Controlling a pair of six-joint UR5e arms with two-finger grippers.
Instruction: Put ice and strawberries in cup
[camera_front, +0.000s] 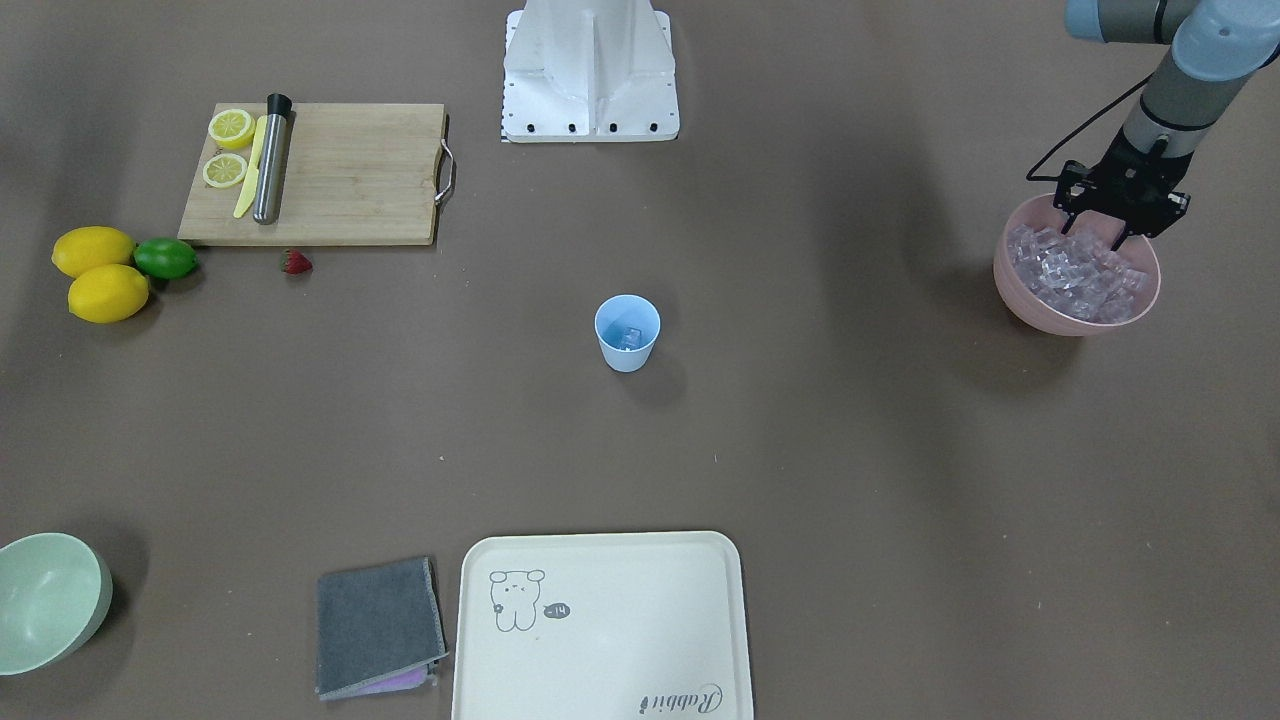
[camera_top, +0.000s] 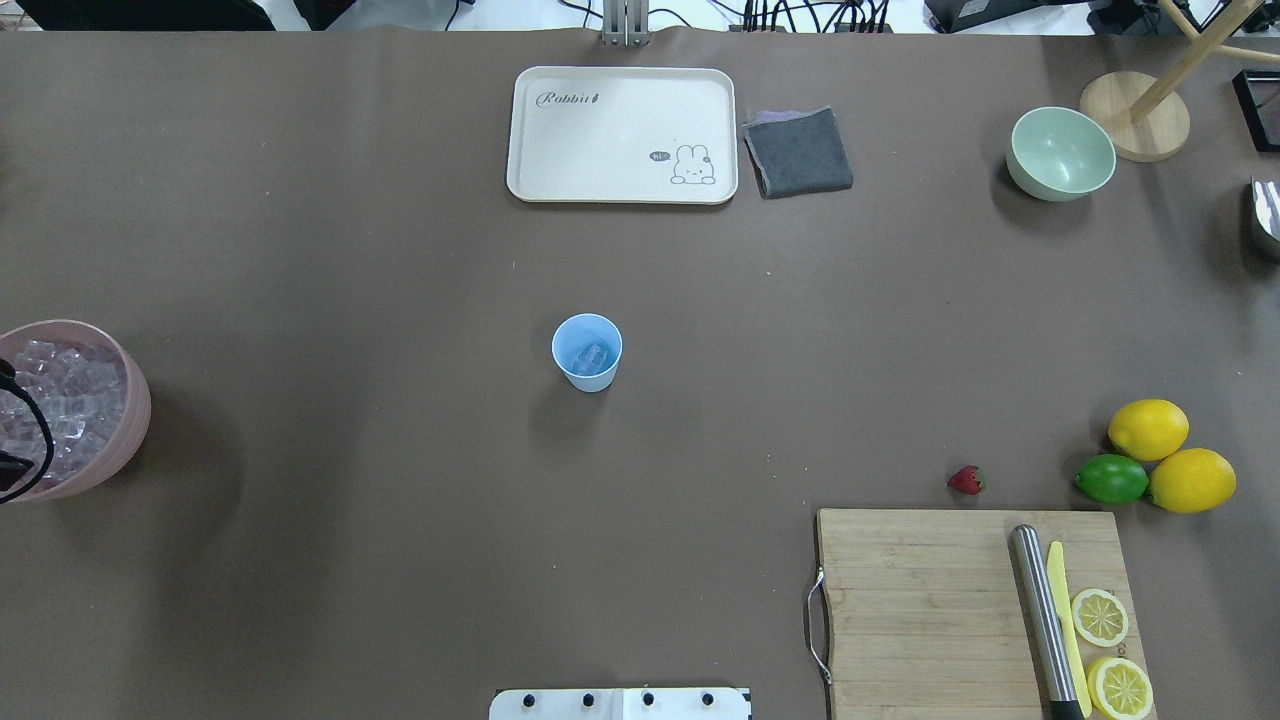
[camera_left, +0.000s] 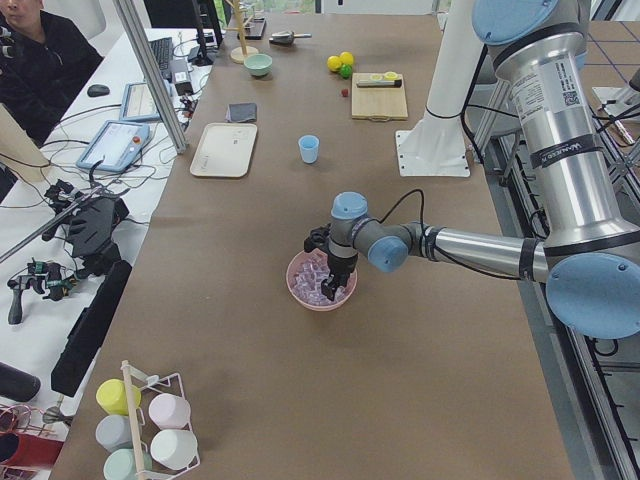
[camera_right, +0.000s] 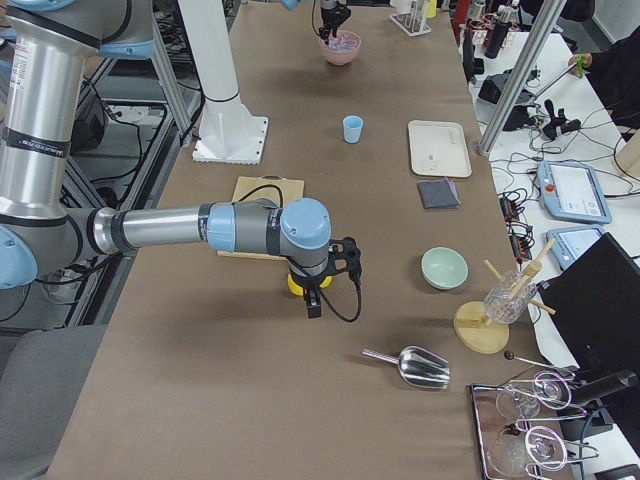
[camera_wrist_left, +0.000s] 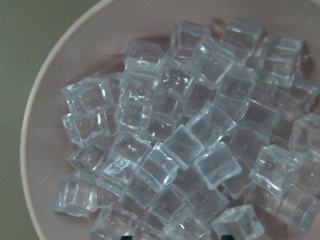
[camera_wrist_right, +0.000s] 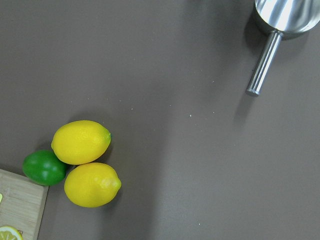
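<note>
The pale blue cup (camera_front: 627, 340) stands upright mid-table with one ice cube (camera_top: 593, 354) inside. A heap of ice (camera_wrist_left: 185, 145) fills the pink bowl (camera_front: 1012, 290) at the table's left end. My left gripper (camera_front: 1098, 238) is open, its fingertips down among the cubes at the bowl's near rim. The strawberry (camera_front: 297, 262) lies on the table beside the cutting board (camera_front: 350, 170). My right gripper (camera_right: 316, 300) hangs above the lemons (camera_wrist_right: 82, 142); it is open.
On the board lie lemon slices (camera_front: 230, 128), a yellow knife and a steel muddler (camera_front: 270, 160). A lime (camera_front: 166, 258) sits by the lemons. A cream tray (camera_top: 530, 180), grey cloth (camera_top: 798, 152), mint bowl (camera_top: 1060, 155) and metal scoop (camera_right: 420, 368) line the far side.
</note>
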